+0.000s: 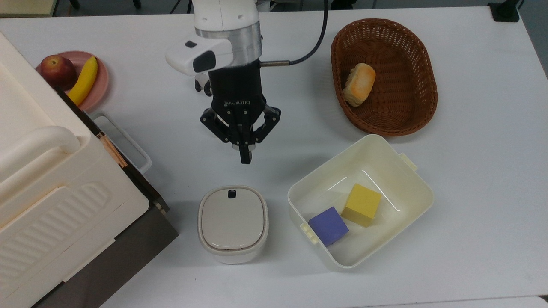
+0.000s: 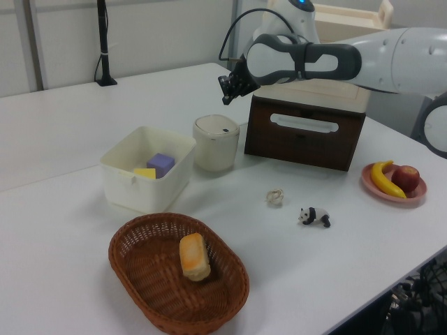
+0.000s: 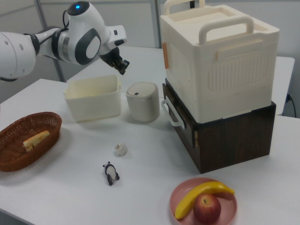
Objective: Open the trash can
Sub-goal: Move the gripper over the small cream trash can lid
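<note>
The trash can (image 1: 233, 222) is a small cream bin with a flat greyish lid lying closed and a dark button (image 1: 232, 193) at the lid's upper edge in the top view. It stands between the dark wooden box and the cream tub, as also seen in the left view (image 2: 216, 143) and the right view (image 3: 143, 101). My gripper (image 1: 245, 160) points down, its fingers pressed together and holding nothing. It hangs in the air above the table, just short of the can's button edge and slightly to the top view's right. The left view puts the gripper (image 2: 225, 98) above the can.
A cream tub (image 1: 428, 192) with a yellow and a purple cube sits right of the can in the top view. A big cream ribbed box on a dark wooden box (image 1: 128, 252) stands left. A wicker basket (image 1: 424, 85) with bread, a fruit plate (image 1: 100, 85), a panda toy (image 2: 314, 216) and a paper ball (image 2: 276, 197) lie around.
</note>
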`<state>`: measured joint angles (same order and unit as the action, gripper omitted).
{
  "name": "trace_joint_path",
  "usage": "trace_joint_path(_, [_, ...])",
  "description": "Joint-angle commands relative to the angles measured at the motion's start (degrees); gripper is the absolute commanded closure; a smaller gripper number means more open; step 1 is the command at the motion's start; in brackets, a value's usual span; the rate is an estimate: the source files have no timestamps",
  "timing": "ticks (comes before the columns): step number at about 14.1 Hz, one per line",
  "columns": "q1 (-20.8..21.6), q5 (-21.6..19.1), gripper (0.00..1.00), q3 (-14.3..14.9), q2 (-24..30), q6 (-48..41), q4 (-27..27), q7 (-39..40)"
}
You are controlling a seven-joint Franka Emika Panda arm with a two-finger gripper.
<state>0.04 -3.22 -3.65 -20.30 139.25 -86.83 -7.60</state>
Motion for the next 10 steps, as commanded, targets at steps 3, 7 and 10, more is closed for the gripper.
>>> trace_joint_path(3, [0.1, 0.1, 1.0, -0.7, -3.8, 3.2, 2.4, 0.0])
trace_joint_path(7, [0.1, 2.3, 1.0, -0.2, -5.1, 4.0, 3.1, -0.1])
trace_joint_path(10, [-0.1, 2.8, 1.0, 0.0, -5.3, 4.0, 3.0, 0.0])
